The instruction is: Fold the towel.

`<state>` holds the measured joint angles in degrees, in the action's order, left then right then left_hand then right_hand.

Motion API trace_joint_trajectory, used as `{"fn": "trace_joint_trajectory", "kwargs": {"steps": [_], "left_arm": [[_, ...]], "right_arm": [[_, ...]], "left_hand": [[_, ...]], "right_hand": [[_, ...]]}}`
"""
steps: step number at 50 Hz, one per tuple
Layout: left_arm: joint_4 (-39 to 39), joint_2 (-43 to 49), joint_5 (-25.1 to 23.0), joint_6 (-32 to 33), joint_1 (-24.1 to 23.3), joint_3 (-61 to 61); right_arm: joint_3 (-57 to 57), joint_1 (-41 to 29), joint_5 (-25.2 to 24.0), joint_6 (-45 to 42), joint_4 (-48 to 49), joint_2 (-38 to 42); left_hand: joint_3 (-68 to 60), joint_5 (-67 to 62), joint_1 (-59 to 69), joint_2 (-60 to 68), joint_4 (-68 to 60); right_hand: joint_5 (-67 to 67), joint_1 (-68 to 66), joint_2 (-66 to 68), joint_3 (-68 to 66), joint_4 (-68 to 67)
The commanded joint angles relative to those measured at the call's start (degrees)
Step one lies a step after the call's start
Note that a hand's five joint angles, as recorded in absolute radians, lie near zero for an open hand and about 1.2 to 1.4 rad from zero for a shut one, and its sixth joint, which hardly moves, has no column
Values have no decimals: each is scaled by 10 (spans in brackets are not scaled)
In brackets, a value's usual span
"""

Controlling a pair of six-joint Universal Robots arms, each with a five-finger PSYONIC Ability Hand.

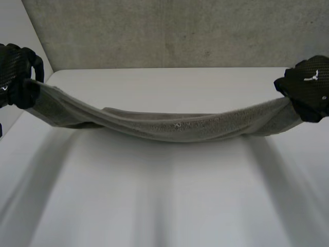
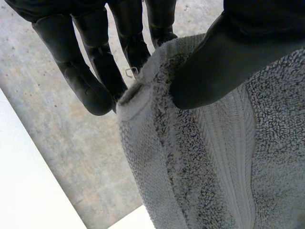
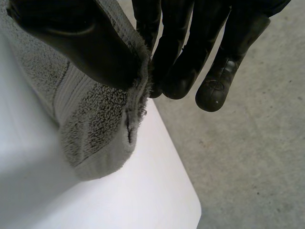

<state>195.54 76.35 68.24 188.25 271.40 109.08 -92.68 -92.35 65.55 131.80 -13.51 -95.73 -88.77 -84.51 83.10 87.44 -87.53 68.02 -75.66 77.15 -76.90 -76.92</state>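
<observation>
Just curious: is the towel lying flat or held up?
Held up: the towel sags between the left hand and right hand, each pinching one end.

Nubby terry-cloth towel (image 1: 175, 128), smooth matt table (image 1: 169, 195)

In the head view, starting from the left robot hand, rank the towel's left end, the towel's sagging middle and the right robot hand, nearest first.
1. towel's left end: pinched in the left robot hand itself.
2. towel's sagging middle: midway between both robot hands.
3. right robot hand: pinching the towel's opposite end.
</observation>
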Motion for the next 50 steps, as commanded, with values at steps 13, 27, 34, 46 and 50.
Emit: {"fn": "trace_joint_trajectory", "kwargs": {"steps": [13, 27, 34, 46, 50], "left_arm": [[-16, 248, 8, 11, -29, -99], [-20, 341, 19, 25, -66, -243], [-11, 377, 91, 14, -97, -437], [29, 323, 75, -105, -112, -407], [22, 327, 66, -97, -103, -355]], "right_arm": [[103, -22, 31, 6, -24, 179], [226, -43, 64, -11, -8, 295], [344, -101, 114, 20, 190, 317], [250, -108, 100, 84, 244, 242], [227, -109, 78, 76, 160, 245]], "left_hand": [[88, 145, -31, -74, 75], [88, 145, -31, -74, 75], [88, 145, -31, -74, 75], [88, 145, -31, -74, 75], [88, 145, -31, -74, 75]], "right_hand": [[20, -43, 28, -31, -31], [20, -43, 28, -31, -31], [20, -43, 28, -31, -31], [20, -43, 28, -31, -31], [20, -43, 28, -31, -31]]}}
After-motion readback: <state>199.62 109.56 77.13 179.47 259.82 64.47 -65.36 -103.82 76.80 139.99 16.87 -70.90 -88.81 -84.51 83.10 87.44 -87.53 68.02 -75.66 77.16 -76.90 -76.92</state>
